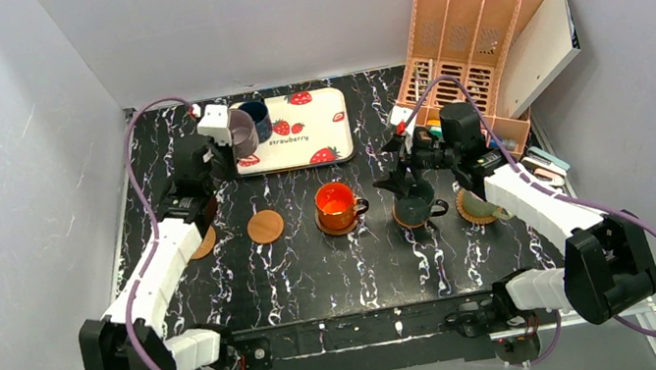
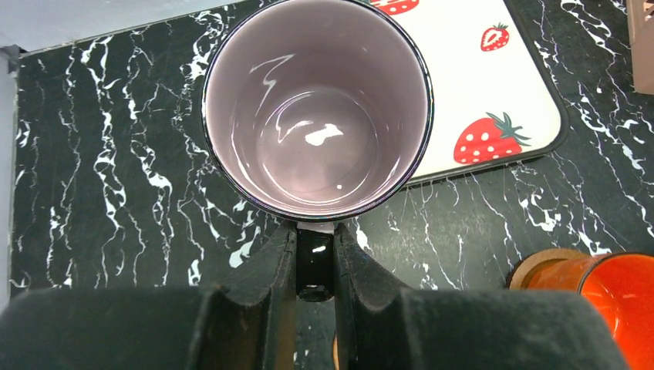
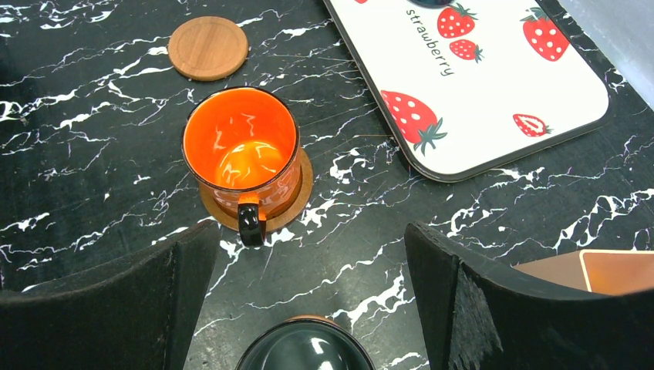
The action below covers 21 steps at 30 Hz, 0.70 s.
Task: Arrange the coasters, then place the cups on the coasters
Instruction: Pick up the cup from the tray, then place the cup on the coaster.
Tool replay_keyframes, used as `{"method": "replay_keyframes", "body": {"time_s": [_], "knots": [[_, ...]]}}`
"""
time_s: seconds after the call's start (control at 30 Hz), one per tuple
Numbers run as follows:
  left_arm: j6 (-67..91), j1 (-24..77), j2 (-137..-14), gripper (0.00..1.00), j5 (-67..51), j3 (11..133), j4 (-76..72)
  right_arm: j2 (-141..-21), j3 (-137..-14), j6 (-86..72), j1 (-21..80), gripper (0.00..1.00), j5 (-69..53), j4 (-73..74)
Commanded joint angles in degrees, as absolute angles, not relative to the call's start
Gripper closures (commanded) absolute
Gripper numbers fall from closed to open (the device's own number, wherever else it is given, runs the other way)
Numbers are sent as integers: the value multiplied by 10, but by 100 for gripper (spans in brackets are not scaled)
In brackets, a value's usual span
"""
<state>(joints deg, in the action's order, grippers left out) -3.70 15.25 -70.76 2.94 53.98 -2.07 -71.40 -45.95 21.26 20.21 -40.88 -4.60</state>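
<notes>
Pinching mauve cup handle: left end effector; right end effector spread above dark green cup.

White shells cover the left arm and the right arm between chunky black joints and boxy black bases. A mauve cable runs along each arm. The fingers are thick, matte black wedges.

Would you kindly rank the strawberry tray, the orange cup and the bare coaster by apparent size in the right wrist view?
1. strawberry tray
2. orange cup
3. bare coaster, which lies farther from the camera, so those two are unsure.
</notes>
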Motion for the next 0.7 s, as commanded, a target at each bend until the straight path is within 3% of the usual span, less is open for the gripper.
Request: {"method": "replay_keyframes", "body": {"time_s": [0.0, 0.2, 0.67], "knots": [[-57, 141, -638, 100, 21, 532, -27, -697, -459, 220, 197, 1, -414, -56], [-91, 125, -597, 100, -85, 502, 18, -691, -459, 220, 196, 1, -417, -56], [-107, 104, -519, 100, -101, 395, -31, -687, -458, 220, 194, 1, -423, -55]]}}
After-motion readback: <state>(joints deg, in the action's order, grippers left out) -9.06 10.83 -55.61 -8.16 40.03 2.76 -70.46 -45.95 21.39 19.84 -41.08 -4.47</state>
